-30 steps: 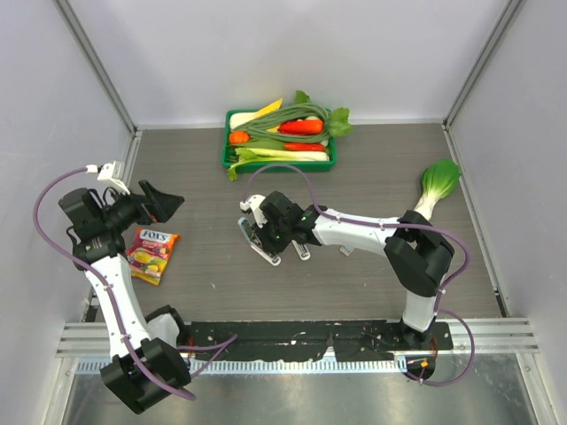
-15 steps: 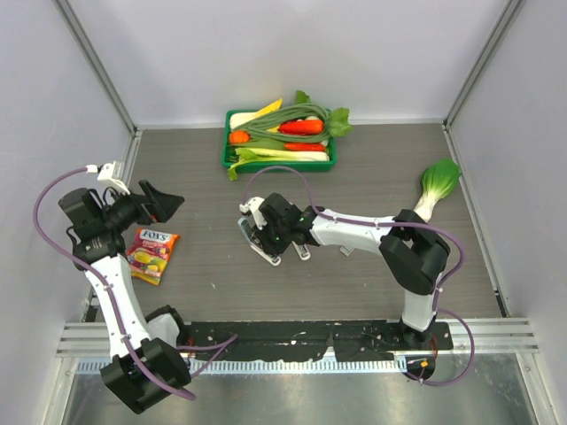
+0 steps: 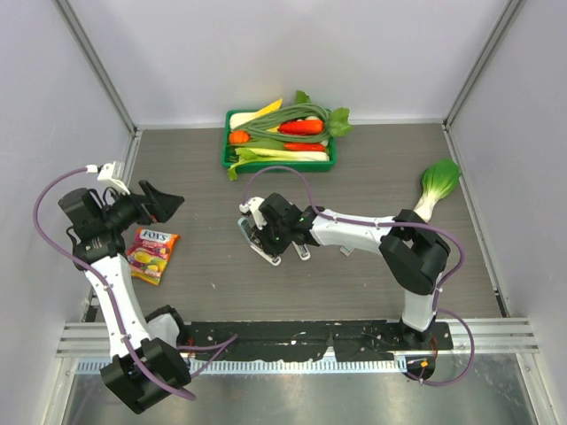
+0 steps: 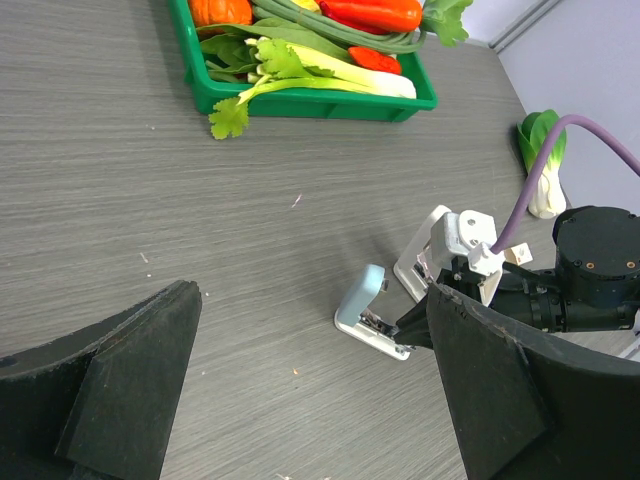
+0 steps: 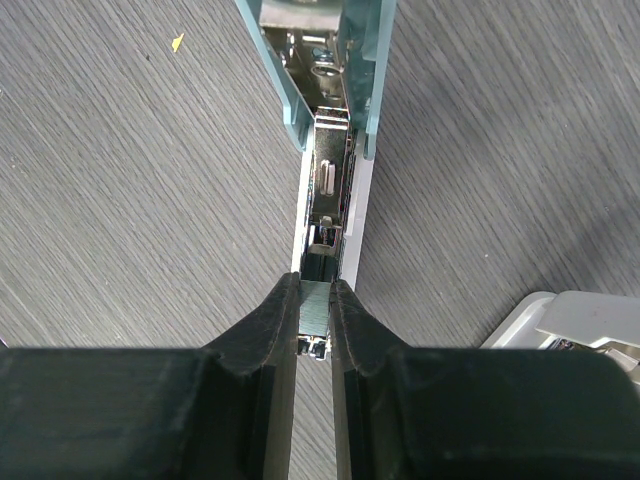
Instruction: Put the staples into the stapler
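The stapler [image 3: 260,243] lies open at the centre of the desk [image 3: 204,274]. In the right wrist view its teal cover stands at the top of the frame and its metal channel is exposed. The right gripper [image 5: 315,290] is closed to a narrow slit over the near end of the channel, pinching a thin strip [image 5: 315,310]; whether this is staples or part of the stapler cannot be told. What appears to be a second stapler, pale and flat, lies on the desk at lower right, just beside the fingers. The left gripper [image 3: 168,204], at centre left near a candy bag [image 3: 152,252], is spread wide and holds nothing.
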